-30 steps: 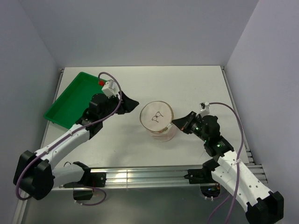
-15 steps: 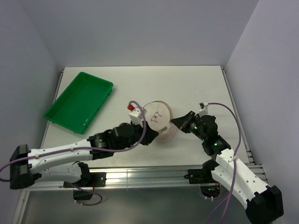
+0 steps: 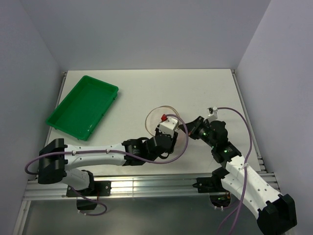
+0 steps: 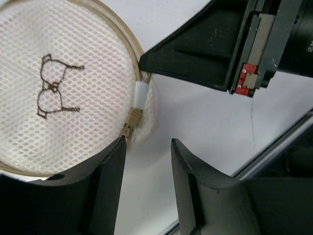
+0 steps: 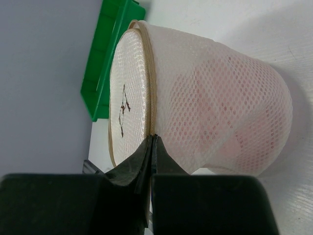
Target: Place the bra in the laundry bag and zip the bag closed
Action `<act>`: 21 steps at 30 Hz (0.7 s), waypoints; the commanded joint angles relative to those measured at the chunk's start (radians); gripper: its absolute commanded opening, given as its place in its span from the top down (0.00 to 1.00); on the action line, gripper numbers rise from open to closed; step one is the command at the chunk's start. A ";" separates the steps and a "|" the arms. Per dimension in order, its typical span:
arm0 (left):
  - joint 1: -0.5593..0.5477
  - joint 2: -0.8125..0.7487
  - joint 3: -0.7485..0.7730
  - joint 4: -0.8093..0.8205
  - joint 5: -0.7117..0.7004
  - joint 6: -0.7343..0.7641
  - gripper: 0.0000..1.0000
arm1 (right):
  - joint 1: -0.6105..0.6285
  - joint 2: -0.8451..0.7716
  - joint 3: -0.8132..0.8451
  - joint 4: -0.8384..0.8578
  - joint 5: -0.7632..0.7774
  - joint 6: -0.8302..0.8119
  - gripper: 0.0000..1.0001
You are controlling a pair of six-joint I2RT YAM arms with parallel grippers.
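Note:
The laundry bag point(image 3: 154, 119) stands on the table as a round white mesh pouch with a dark bra outline on its face point(image 4: 58, 93). The pale pink bra point(image 5: 220, 112) shows through the mesh inside it. My right gripper point(image 5: 152, 138) is shut on the bag's tan zip rim at its right side point(image 3: 189, 129). My left gripper point(image 4: 146, 143) is open, just in front of the bag's near edge, with the tan zip pull point(image 4: 132, 117) right beyond its left finger. In the top view the left gripper point(image 3: 171, 131) is mostly hidden under its wrist camera.
The green tray point(image 3: 83, 105) lies at the back left and also shows behind the bag in the right wrist view point(image 5: 110, 58). The table's metal front rail point(image 3: 156, 183) runs close in front of the left wrist.
My left arm has swung from beside the green tray across to the bag's near side, and its wrist now covers part of the bag. The right gripper has kept its hold.

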State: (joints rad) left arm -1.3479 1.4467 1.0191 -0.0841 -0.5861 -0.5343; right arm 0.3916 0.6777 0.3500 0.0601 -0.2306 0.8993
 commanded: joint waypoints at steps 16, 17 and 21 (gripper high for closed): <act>0.046 0.112 0.127 -0.002 -0.037 0.194 0.52 | -0.005 0.013 0.006 0.053 -0.029 -0.034 1.00; 0.047 0.115 0.128 -0.002 -0.035 0.197 0.53 | -0.005 0.010 0.004 0.053 -0.029 -0.034 1.00; 0.052 0.135 0.134 -0.005 -0.029 0.201 0.57 | -0.005 0.008 0.004 0.056 -0.032 -0.033 1.00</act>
State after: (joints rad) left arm -1.2999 1.5696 1.1110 -0.1028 -0.6319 -0.3573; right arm 0.3916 0.6975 0.3500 0.0750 -0.2535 0.8833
